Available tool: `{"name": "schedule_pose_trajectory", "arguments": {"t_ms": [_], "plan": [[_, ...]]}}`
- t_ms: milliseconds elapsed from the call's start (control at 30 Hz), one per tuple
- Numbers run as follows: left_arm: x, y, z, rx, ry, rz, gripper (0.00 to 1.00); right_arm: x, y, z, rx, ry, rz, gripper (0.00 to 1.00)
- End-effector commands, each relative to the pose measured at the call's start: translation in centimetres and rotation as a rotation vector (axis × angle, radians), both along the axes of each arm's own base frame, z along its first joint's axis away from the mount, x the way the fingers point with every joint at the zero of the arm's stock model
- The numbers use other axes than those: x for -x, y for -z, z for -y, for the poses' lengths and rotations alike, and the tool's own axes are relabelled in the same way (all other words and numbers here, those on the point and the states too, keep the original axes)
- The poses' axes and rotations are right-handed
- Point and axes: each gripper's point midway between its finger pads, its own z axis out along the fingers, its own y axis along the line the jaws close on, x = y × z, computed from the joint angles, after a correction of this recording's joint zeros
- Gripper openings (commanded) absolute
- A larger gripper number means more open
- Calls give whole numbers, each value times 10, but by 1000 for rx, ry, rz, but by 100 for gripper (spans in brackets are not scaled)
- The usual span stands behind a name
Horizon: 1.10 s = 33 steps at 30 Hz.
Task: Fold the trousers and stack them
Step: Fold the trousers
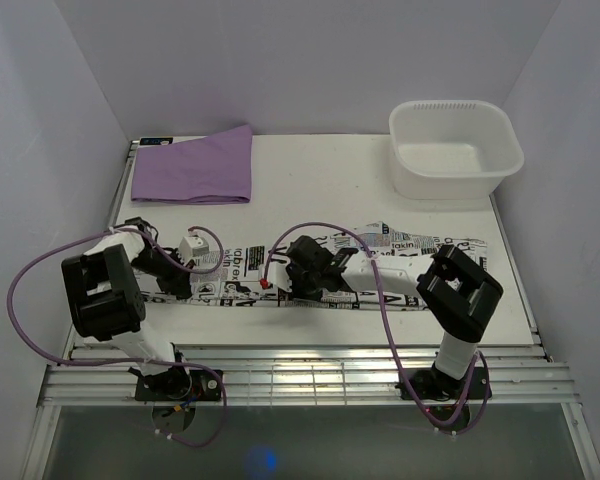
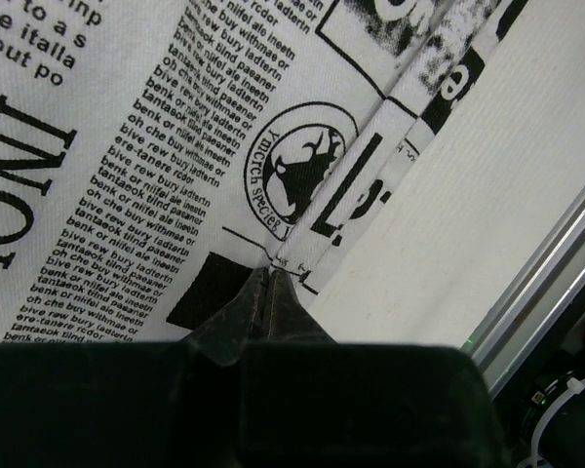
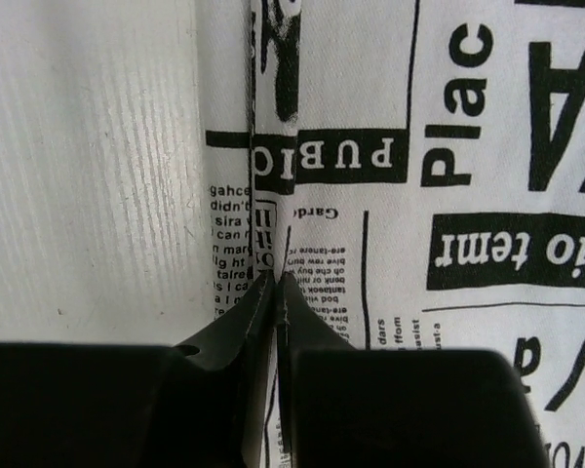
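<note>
The trousers [image 1: 400, 246], white with black newspaper print, lie stretched in a long band across the near half of the table [image 1: 330, 190]. My left gripper [image 1: 185, 287] is at their left end, low on the cloth. In the left wrist view its jaws [image 2: 271, 273] are shut, the tips pinching the hemmed near edge of the trousers [image 2: 127, 146]. My right gripper [image 1: 280, 288] is near the middle of the band. In the right wrist view the jaws [image 3: 281, 277] are shut on a folded edge of the trousers [image 3: 468, 195], with a strip of print between the fingers.
A folded purple cloth [image 1: 195, 165] lies at the back left. A white plastic basin [image 1: 445, 186] stands at the back right. A metal rail [image 1: 300, 375] [image 2: 556, 263] runs along the near table edge, close to the left gripper. White walls enclose the table.
</note>
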Motion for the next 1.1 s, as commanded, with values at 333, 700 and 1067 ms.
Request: {"name": "schedule_pose_trajectory", "arguments": {"t_ms": [333,700,1067], "plan": [[-55,-74,-43,-186,30,273,0,-4,-40,25,45,44,10,8],[6,-1,-54,-171,65,8,0,41,10,34,113,3,-159,8],[-21,-16,-63,-121,-11,57,98,35,-13,29,56,0,-154,74]]}}
